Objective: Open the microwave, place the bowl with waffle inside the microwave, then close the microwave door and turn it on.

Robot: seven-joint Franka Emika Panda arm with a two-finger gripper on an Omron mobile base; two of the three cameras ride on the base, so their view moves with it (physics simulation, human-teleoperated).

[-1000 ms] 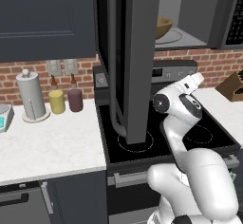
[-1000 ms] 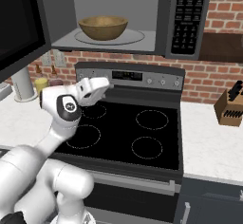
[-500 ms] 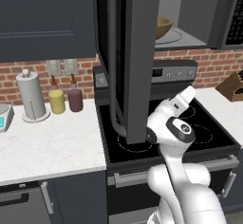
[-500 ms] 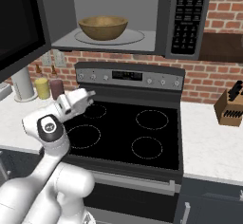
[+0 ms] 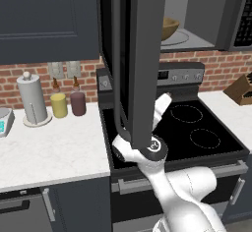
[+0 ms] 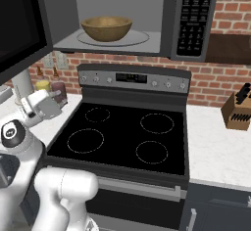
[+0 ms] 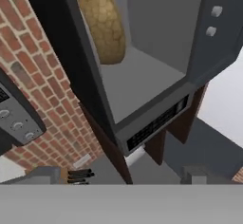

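Observation:
The microwave point(image 6: 162, 10) hangs above the stove with its light grey inside showing. The microwave door point(image 5: 140, 54) is swung wide open toward me, its curved handle bar point(image 5: 118, 88) hanging in front of my arm. The brown wooden bowl point(image 6: 106, 28) point(image 5: 170, 28) point(image 7: 102, 19) rests on the glass turntable inside. The waffle is hidden by the bowl's wall. My gripper point(image 6: 49, 106) point(image 5: 165, 99) floats low over the stove's left side, below the door and well under the bowl. It is open and holds nothing.
The black stove point(image 6: 122, 137) lies below, with its control strip point(image 6: 132, 78) at the back. A knife block point(image 6: 238, 110) stands on the right counter. A paper towel roll point(image 5: 32, 98) and two jars point(image 5: 59, 104) stand on the white left counter point(image 5: 54, 147).
My arm has swung down and to the left, from over the stove's back to under the open door. Bowl and door have not moved.

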